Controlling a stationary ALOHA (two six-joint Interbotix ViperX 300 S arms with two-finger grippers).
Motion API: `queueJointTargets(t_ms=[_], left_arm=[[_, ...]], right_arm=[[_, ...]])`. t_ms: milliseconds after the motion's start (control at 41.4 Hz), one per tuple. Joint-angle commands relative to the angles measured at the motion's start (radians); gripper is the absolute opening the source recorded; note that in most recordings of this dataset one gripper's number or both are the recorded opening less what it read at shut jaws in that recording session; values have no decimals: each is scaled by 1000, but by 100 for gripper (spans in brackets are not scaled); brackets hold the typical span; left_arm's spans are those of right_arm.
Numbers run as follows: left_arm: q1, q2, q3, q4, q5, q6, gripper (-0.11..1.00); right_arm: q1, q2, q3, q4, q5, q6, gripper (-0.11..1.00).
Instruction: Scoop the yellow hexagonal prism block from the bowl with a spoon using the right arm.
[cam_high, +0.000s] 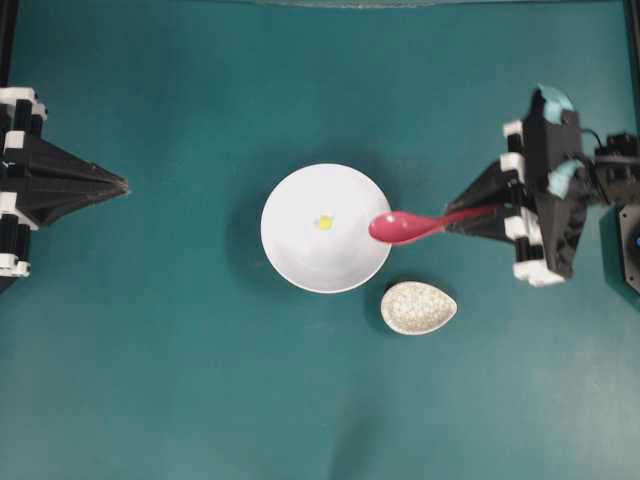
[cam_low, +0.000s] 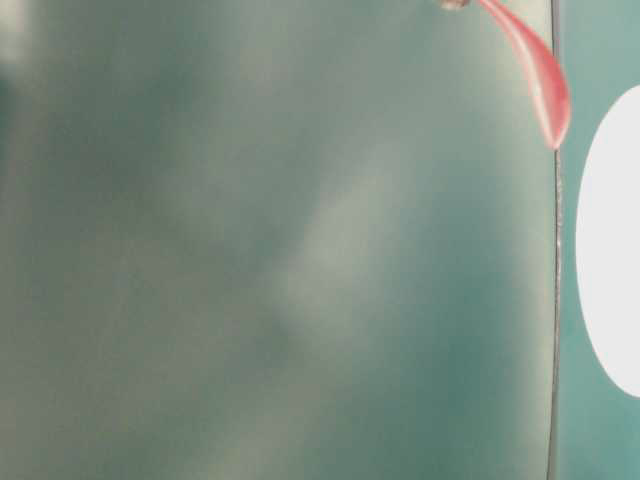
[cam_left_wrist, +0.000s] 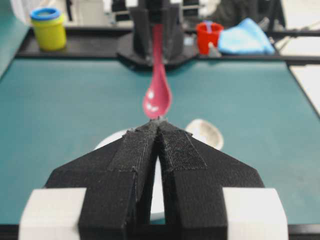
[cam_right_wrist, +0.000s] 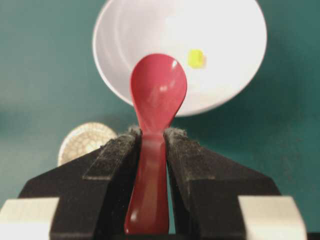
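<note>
The white bowl (cam_high: 325, 228) sits mid-table with the tiny yellow hexagonal prism block (cam_high: 324, 222) near its centre; the block (cam_right_wrist: 196, 58) also shows in the right wrist view inside the bowl (cam_right_wrist: 225, 30). My right gripper (cam_high: 455, 221) is shut on the handle of the pink-red spoon (cam_high: 400, 227). The spoon's scoop (cam_right_wrist: 158, 85) hangs over the bowl's right rim, short of the block. At the table's left edge my left gripper (cam_high: 122, 184) rests shut and empty, its tips (cam_left_wrist: 159, 121) pointing at the bowl (cam_left_wrist: 107, 141) and the spoon (cam_left_wrist: 157, 98).
A small speckled beige spoon rest (cam_high: 418, 307) lies just below and right of the bowl. In the left wrist view a yellow tub (cam_left_wrist: 49, 28), a red cup (cam_left_wrist: 208, 36) and a blue cloth (cam_left_wrist: 246, 37) stand beyond the table's far edge.
</note>
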Motion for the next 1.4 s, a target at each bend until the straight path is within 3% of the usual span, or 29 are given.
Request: queueJointTargets(t_ms=[0, 580, 1378], left_arm=[[-2, 9, -26, 3, -6, 2, 0], [-2, 9, -26, 3, -5, -5, 0], [-2, 11, -25, 3, 3, -5, 0]], right_arm=[[-34, 23, -87, -18, 81, 2, 25], [-69, 354, -387, -140, 356, 11, 25], [-67, 492, -414, -141, 276, 2, 25]])
